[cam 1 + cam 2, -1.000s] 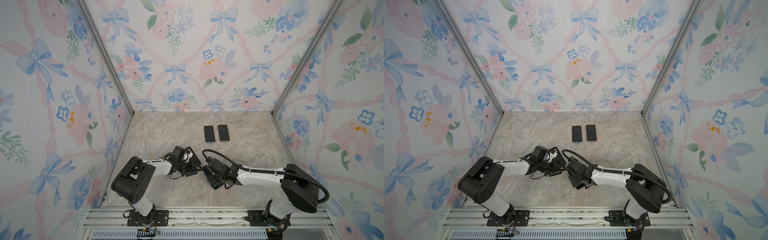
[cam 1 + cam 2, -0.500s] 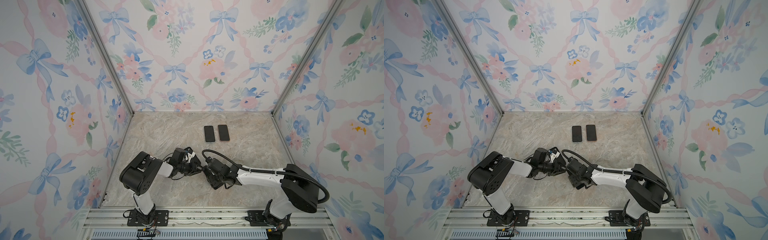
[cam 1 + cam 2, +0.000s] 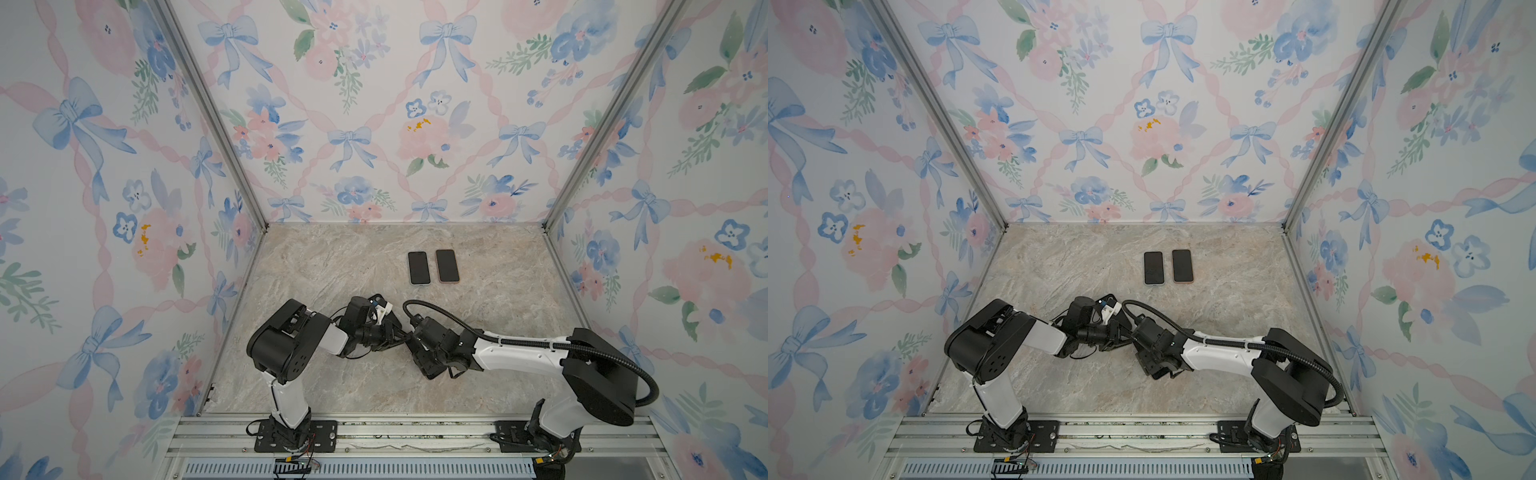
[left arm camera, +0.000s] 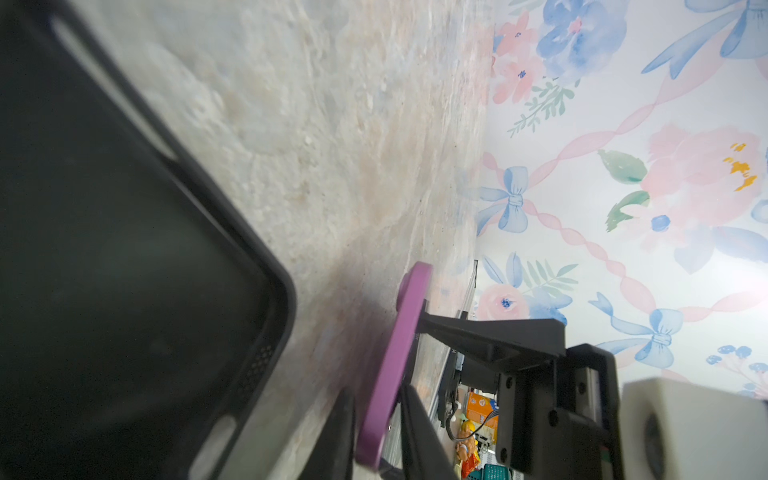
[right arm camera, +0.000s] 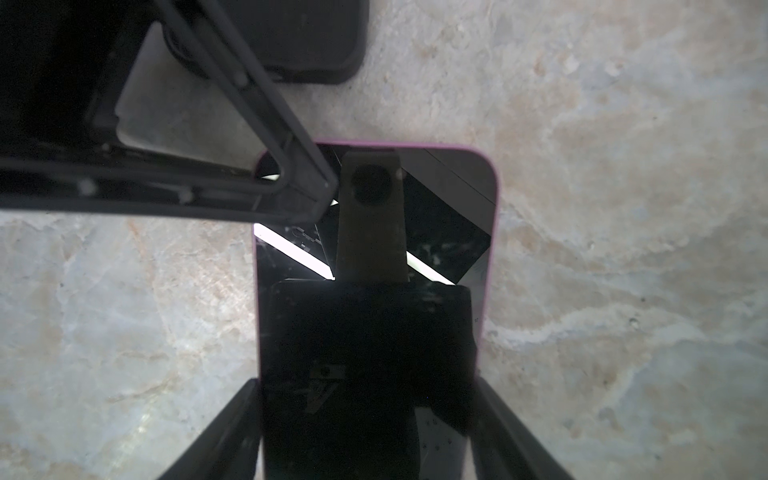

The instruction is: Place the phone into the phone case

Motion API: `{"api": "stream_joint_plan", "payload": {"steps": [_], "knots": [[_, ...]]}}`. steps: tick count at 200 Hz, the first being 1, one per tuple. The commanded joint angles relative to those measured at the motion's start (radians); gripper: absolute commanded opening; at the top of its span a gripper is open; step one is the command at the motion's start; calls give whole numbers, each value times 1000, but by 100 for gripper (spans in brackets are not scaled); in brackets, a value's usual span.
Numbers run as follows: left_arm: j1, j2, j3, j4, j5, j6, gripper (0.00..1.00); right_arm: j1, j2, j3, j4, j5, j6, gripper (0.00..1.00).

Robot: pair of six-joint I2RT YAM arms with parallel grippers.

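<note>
Item: purple-edged phone (image 5: 374, 316), lying on the counter (image 5: 623, 208) beside the black phone case (image 4: 124, 249), spanned across its width by the right tool (image 5: 365, 436) and pinched at one edge, apparently, by the left tool (image 4: 376, 432); risk noted of twisting or slipping from opposed pulls.

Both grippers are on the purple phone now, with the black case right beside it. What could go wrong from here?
1. The left gripper and right gripper both grip the phone; if they move out of step, it may twist or slip.
2. The left fingers pinch only a corner, which looks like a weak hold.
3. The case lies loose on the table, held by nothing; pushing the phone in could slide it away.
</note>
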Motion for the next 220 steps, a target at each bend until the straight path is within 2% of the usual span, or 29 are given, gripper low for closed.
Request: {"api": "stream_joint_plan", "payload": {"steps": [1, 20, 46, 66, 93, 125, 149, 183, 203, 220], "knots": [[-4, 0, -22, 38, 16, -11, 18, 14, 2, 31, 0, 1, -9, 58], [2, 4, -30, 40, 15, -24, 11, 16, 11, 45, -26, 13, -9, 60], [7, 17, -38, 68, 32, -41, 6, 29, 25, 66, -56, 32, -13, 67], [7, 11, -43, 79, 35, -51, 5, 42, 21, 83, -89, 63, -6, 78], [20, 6, -40, 91, 60, -69, 1, 103, 13, 150, -200, 191, -24, 92], [36, -35, -38, 91, 62, -87, 0, 129, -38, 202, -287, 267, -9, 95], [39, -72, -31, 93, 56, -114, 0, 129, -135, 218, -333, 282, 60, 94], [48, -94, -14, 153, 48, -198, 0, 126, -319, 183, -293, 222, 237, 92], [53, -88, -9, 240, 47, -272, 0, 102, -400, 141, -216, 140, 371, 89], [58, -81, -5, 323, 46, -338, 0, 50, -460, 84, -116, 23, 466, 87]]}}
